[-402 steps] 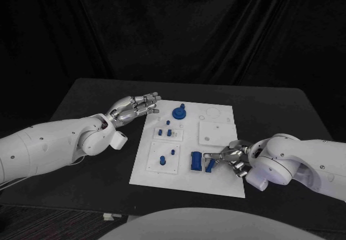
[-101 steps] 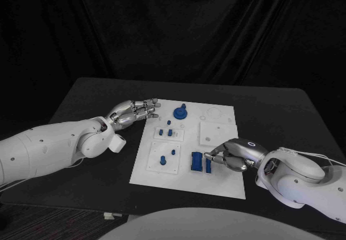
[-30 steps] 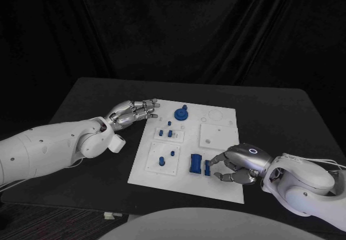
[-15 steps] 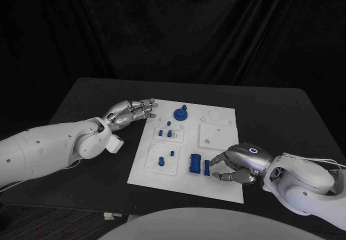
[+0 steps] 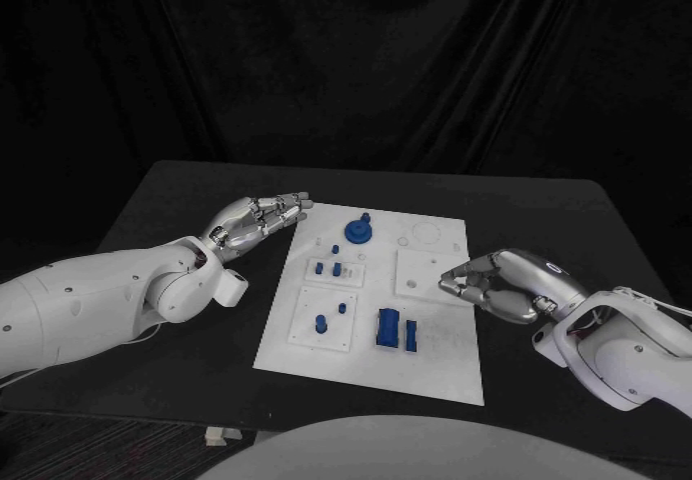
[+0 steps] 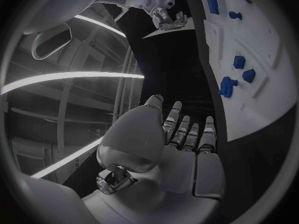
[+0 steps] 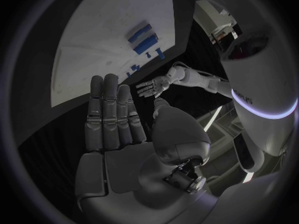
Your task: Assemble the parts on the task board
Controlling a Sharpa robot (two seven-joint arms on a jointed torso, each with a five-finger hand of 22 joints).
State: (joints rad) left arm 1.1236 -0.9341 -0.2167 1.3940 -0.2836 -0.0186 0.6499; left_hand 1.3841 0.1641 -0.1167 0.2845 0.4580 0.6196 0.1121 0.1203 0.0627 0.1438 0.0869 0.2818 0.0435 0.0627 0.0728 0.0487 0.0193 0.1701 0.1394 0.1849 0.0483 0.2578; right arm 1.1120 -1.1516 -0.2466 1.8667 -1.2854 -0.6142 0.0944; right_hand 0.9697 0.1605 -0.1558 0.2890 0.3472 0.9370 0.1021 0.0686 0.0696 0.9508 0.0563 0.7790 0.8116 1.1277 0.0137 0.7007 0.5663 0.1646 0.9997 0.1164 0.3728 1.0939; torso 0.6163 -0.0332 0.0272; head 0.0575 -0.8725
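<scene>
Dim, dark surroundings for you; bright white task board (image 5: pixel 433 330); strong fisheye bending in both wrist views.

Both arms are glossy white rounded shells dotted with small dark screws, each ending in a silver metallic left hand (image 5: pixel 260 219) or right hand (image 5: pixel 498 283) with segmented fingers, with a thin cable trailing behind the right wrist.

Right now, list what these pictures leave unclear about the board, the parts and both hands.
- Head view: the task board edge beside the right hand is covered by that hand.
- Head view: the small blue parts are too small to tell whether they stand seated or lie loose.
- Left wrist view: the left hand hides the table under it; it does not touch the board.
- Right wrist view: two long blue parts are too small for detail.
</scene>
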